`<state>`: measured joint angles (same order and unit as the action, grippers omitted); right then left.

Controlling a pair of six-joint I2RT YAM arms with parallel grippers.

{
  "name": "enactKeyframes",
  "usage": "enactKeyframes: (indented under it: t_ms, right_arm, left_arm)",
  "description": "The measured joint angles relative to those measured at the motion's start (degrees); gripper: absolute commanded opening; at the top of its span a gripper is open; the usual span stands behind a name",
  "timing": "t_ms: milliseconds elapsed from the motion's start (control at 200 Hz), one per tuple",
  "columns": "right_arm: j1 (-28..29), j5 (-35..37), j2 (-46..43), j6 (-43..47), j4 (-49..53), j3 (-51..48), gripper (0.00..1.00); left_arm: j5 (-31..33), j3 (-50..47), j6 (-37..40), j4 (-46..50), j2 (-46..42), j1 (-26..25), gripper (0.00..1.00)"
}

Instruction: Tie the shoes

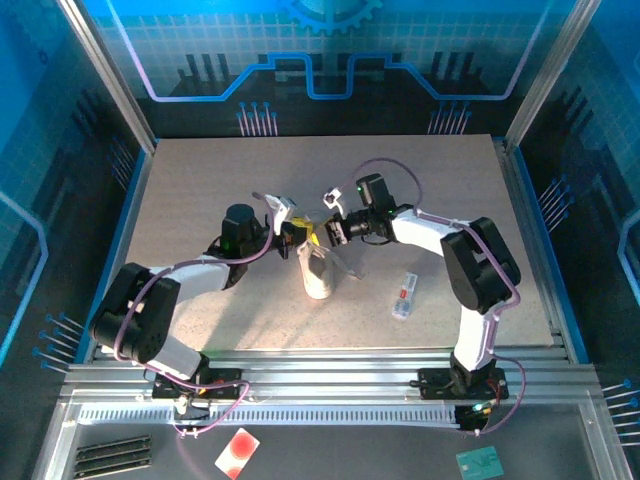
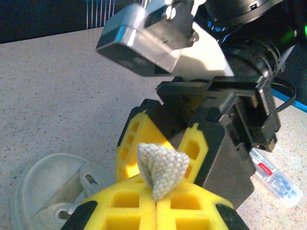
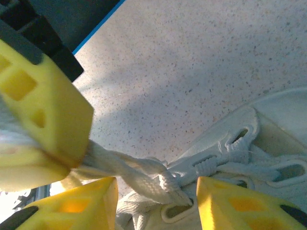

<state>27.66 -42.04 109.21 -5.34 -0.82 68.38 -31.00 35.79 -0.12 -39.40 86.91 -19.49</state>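
Note:
The white shoe stands mid-table, toe toward the arms. Just above its laced end, my left gripper and right gripper meet tip to tip. In the left wrist view the left gripper is shut on a folded bit of white lace, with the right gripper's yellow fingers just beyond. In the right wrist view the right gripper is open. Twisted lace strands run between its fingers from the shoe's eyelets up to the left gripper's finger.
A small flat white item with red marks lies on the table right of the shoe and also shows in the left wrist view. Blue enclosure walls ring the speckled table.

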Motion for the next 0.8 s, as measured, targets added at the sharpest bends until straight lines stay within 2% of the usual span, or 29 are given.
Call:
enactKeyframes:
  t_ms: [90,230,275,545,801]
  right_arm:
    - [0.5,0.2,1.1,0.9,1.0,0.5,0.41]
    - [1.3,1.1,1.8,1.2,1.4,1.2,0.13]
    - [1.3,1.5,1.8,1.0,1.3,1.3,0.09]
    - [1.1,2.8,-0.3,-0.2,-2.8,-2.8,0.07]
    - [0.6,1.2,-1.7,-2.8,-7.2,-6.5,0.12]
  left_arm:
    - [-0.2,0.0,0.0,0.0,0.3,0.1,0.0]
    - [-0.3,0.0,-0.5,0.0,0.4,0.2,0.0]
    - [-0.3,0.0,-0.9,0.1,0.4,0.2,0.0]
    - [2.1,0.0,-1.6,3.9,0.1,0.2,0.0]
    - [4.9,0.4,-4.5,4.3,0.7,0.3,0.0]
